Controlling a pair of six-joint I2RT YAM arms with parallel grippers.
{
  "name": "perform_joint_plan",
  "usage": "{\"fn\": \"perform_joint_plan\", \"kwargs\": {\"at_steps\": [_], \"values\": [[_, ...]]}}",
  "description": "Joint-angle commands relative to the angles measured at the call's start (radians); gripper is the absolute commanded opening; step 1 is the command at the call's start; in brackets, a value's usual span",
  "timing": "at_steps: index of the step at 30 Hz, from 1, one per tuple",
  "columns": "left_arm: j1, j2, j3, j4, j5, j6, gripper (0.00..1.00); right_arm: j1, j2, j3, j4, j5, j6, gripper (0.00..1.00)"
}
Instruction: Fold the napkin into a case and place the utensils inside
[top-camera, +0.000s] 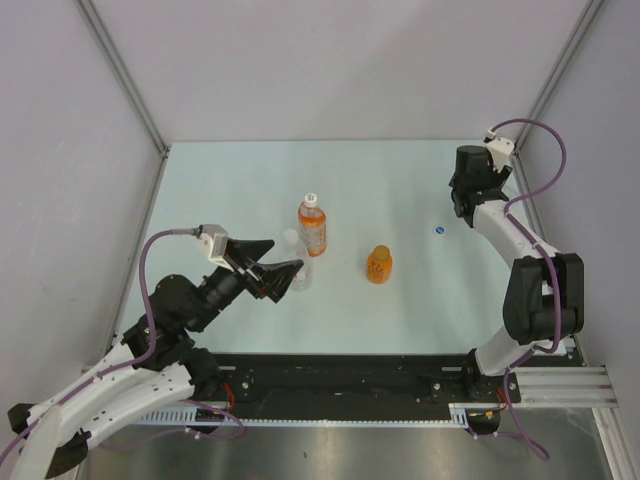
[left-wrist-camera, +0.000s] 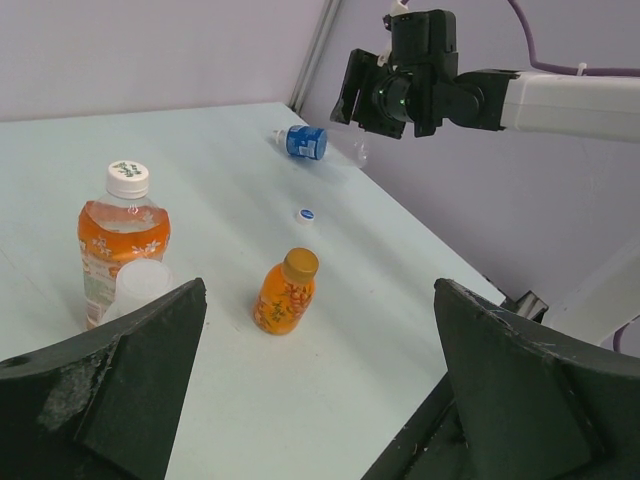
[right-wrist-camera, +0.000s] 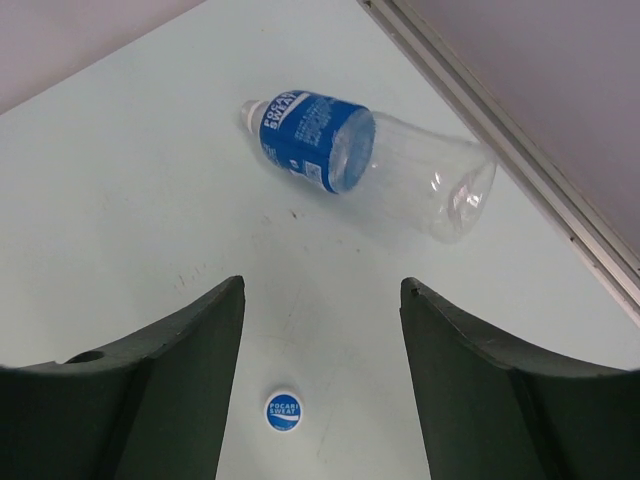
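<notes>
No napkin and no utensils show in any view. My left gripper (top-camera: 272, 268) (left-wrist-camera: 320, 300) hovers open over the near left of the table, with nothing between its fingers. It faces a small orange bottle (top-camera: 379, 265) (left-wrist-camera: 287, 292) standing upright. My right gripper (top-camera: 466, 203) (right-wrist-camera: 322, 285) (left-wrist-camera: 375, 95) hangs open above the far right of the table, also with nothing in it. Below it lie a blue bottle cap (right-wrist-camera: 283, 412) (top-camera: 440, 232) (left-wrist-camera: 306, 214) and an empty clear bottle with a blue label (right-wrist-camera: 360, 160) (left-wrist-camera: 305, 143), which is on its side.
A tall orange drink bottle with a white cap (top-camera: 313, 225) (left-wrist-camera: 122, 240) stands mid-table. A clear bottle with a white cap (top-camera: 297, 265) (left-wrist-camera: 140, 285) stands just in front of it, close to my left fingers. A metal frame rail (right-wrist-camera: 520, 150) runs along the table's right edge.
</notes>
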Motion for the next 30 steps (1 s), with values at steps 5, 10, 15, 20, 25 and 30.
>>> {"fn": "perform_joint_plan", "kwargs": {"at_steps": [5,10,15,20,25,30], "values": [[0.002,0.02,-0.004,0.028,0.014,-0.004,1.0,-0.019,0.067,0.019,0.106,0.032,-0.089,0.66],[0.002,0.02,-0.003,0.019,0.011,-0.001,1.0,-0.06,0.133,0.105,0.066,0.018,-0.117,0.67],[0.002,0.019,-0.004,0.011,0.012,-0.001,1.0,-0.108,0.197,0.167,0.014,0.004,-0.114,0.68],[0.002,0.023,-0.004,0.007,0.012,-0.002,1.0,-0.216,0.213,0.2,-0.029,0.009,-0.036,0.67],[0.002,0.036,-0.004,0.014,0.016,-0.008,1.0,-0.312,0.277,0.272,-0.116,-0.019,0.076,0.64],[0.002,0.06,0.0,0.022,0.022,-0.011,1.0,-0.373,0.349,0.32,-0.196,-0.068,0.122,0.59]]}}
